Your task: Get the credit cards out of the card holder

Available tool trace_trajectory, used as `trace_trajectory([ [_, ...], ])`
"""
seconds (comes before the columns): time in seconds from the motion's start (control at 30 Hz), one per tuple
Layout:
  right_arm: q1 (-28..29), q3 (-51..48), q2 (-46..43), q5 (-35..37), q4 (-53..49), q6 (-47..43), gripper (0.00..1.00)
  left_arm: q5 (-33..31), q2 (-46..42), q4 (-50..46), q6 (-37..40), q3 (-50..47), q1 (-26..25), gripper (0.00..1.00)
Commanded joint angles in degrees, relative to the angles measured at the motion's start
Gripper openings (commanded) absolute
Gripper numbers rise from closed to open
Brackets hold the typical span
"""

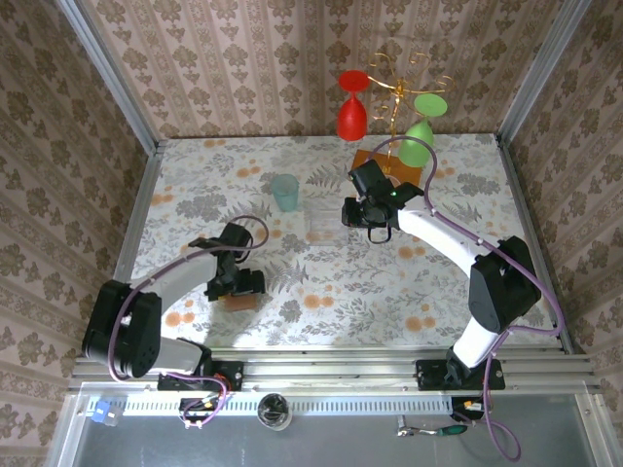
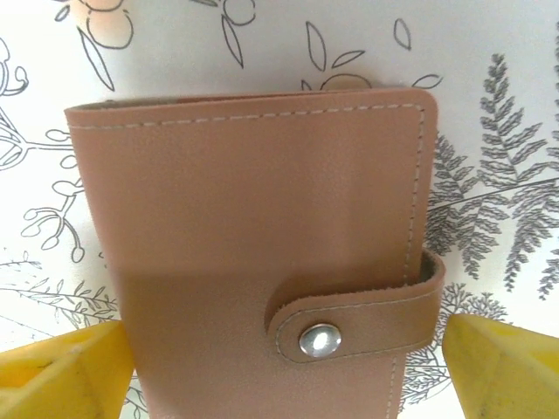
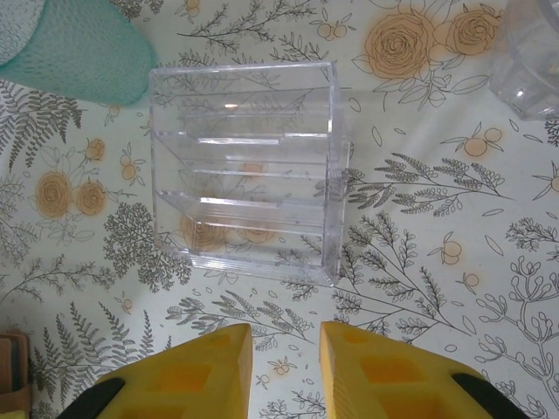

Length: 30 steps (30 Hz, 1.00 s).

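the card holder [image 2: 262, 253] lies flat on the tabletop [image 1: 321, 292] near its near edge, left of the middle, tan outside up. it is folded closed, with its strap [image 2: 358, 319] drawn over the open side and the metal snap [image 2: 320, 340] fastened. no credit cards can be seen; if they are here, they are inside the closed holder.

the left gripper [image 2: 284, 362] hangs right over the holder with its yellow fingers [image 2: 70, 367] wide apart, one on each side of the holder. each sits just beside an edge, and i cannot tell whether either one touches it; it does not look clamped.

the right gripper [image 3: 286, 367] is well apart from the holder, over the middle of the tabletop above a clear plastic organiser [image 3: 244, 166] with a teal tumbler [image 3: 79, 48] just beyond it. its fingers stand close together with a narrow gap between them and nothing in it.

by my reading the task is at its very start: nothing is out. the snap must be undone, the holder opened, and each card drawn from its pocket
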Motion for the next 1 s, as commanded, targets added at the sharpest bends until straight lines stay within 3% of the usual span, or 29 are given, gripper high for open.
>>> trace_trajectory([
  [0.0,0.35,-1.00,-2.13,-0.13,-0.67,-0.30,0.27,-2.82,1.12,-3.06,-0.13,1.98,-0.76,0.90],
  [0.27,0.35,-1.32,-2.55,0.20,-0.82,-0.41,0.27,-4.11,2.47,-3.70,-0.42,3.76,-1.04,0.82],
  [0.53,0.17,-2.02,-3.82,0.73,-0.91,-0.65,0.27,-3.94,3.11,-4.14,-2.14,6.27,-6.09,0.77],
  [0.97,-1.80,-6.90,-7.77,1.00,0.28,-0.76,0.27,-1.39,13.58,-0.70,-9.47,19.44,-20.34,0.77],
])
